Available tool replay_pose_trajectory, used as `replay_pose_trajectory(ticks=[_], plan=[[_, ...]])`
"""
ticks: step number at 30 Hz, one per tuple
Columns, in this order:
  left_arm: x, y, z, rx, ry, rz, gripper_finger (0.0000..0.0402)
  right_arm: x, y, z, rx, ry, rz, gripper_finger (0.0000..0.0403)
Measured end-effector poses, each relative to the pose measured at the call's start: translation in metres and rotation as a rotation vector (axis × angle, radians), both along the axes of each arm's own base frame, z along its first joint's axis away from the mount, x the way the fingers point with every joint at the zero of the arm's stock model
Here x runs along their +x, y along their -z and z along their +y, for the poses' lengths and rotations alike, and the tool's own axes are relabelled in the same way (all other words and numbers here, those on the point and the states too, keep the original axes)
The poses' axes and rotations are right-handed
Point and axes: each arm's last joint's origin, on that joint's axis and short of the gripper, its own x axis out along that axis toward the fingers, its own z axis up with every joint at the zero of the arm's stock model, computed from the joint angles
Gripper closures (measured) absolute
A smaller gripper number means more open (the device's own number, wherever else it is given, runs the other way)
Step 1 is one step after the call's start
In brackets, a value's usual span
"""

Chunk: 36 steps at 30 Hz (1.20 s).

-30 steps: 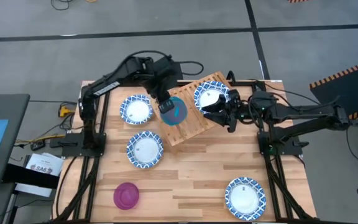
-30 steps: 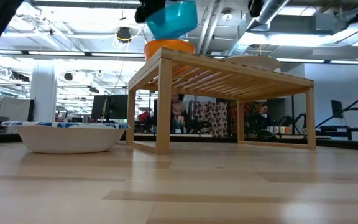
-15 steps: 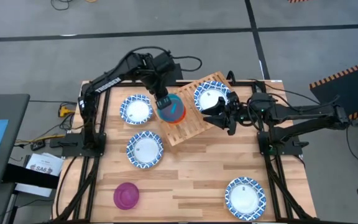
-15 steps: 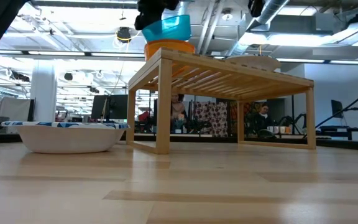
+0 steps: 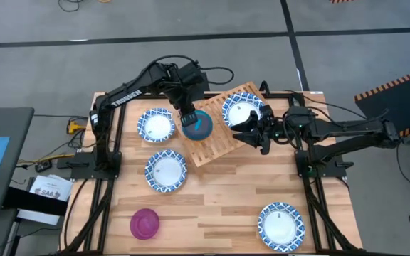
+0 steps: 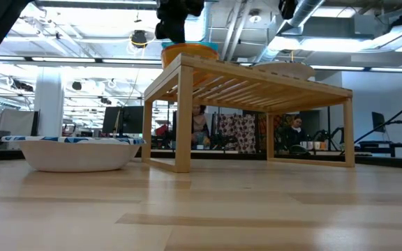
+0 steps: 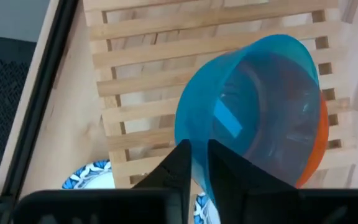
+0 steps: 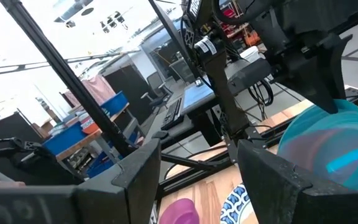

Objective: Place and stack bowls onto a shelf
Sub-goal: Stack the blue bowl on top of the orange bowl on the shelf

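- On the shelf (image 5: 218, 126), toward its left end, I see the teal bowl (image 5: 198, 125) nested in the orange bowl (image 7: 314, 144); only a sliver of orange shows under the teal rim in the left wrist view.
- My left end effector (image 5: 188, 118) sits at the teal bowl's near rim, one finger inside the wall and one outside. The fingers look narrow, pinched on that thin wall, so I read it as holding the teal bowl, though I cannot tell whether the grip has begun to slacken.
- My right end effector (image 5: 252, 133) waits with its fingers spread wide, empty, just beside the white bowl with the blue rim (image 5: 241, 111) that rests on the shelf's far right end.
- Handling, as I judge it: the teal bowl is thin, translucent plastic, so light, a little flexible and slick. A rim pinch suits it, but it could tip or slide when let go if it is not seated flat in the orange one.
- On the bench (image 5: 219, 192), three more blue-rimmed bowls (image 5: 166, 172) look like disposable paper: light, flexible, easily crushed. I would take each by the rim and set it down gently.
- Lying near the bench's front left, the purple bowl (image 5: 144, 223) should handle like the teal one.
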Motion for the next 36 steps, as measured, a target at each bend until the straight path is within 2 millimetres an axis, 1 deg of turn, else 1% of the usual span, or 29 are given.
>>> replay_pose_trajectory(ticks=[7, 10, 13, 19, 22, 25, 27, 28, 32, 34, 36], plan=[[0.0, -0.001, 0.0, 0.01, 0.018, 0.001, 0.0298, 0.0, 0.0, 0.0, 0.0, 0.002, 0.0, 0.0163], [-0.003, -0.007, 0.001, 0.016, 0.011, -0.017, 0.028, 0.0, 0.0, 0.0, 0.0, 0.002, 0.0, 0.0163], [-0.007, -0.015, 0.003, 0.026, 0.001, -0.039, 0.0271, 0.0, 0.0, 0.0, 0.0, 0.002, 0.0, 0.0163], [-0.02, -0.033, 0.008, 0.033, -0.043, -0.115, 0.027, 0.0, 0.0, 0.0, 0.0, 0.002, 0.0, 0.0163], [-0.021, -0.038, 0.007, 0.054, -0.03, -0.191, 0.0287, 0.0, 0.0, 0.0, 0.004, 0.002, 0.001, 0.0163], [-0.019, -0.038, 0.0, 0.104, 0.002, -0.289, 0.0337, 0.0, 0.0, 0.0, 0.007, 0.002, 0.001, 0.0163], [-0.019, -0.031, -0.006, 0.121, 0.017, -0.337, 0.038, 0.0, 0.0, 0.0, 0.008, 0.002, 0.001, 0.0163], [-0.021, -0.025, -0.008, 0.124, 0.014, -0.364, 0.039, 0.0, 0.0, 0.0, 0.008, 0.002, 0.001, 0.0163], [-0.039, 0.005, -0.02, 0.122, -0.021, -0.488, 0.04, 0.0, 0.0, 0.0, 0.008, 0.002, 0.001, 0.0163], [-0.051, 0.014, -0.029, 0.142, -0.021, -0.611, 0.0401, 0.0, 0.0, 0.0, 0.008, 0.002, 0.001, 0.0163], [-0.063, 0.018, -0.036, 0.189, -0.007, -0.754, 0.0401, 0.0, 0.0, 0.0, 0.008, 0.003, 0.001, 0.0163]])
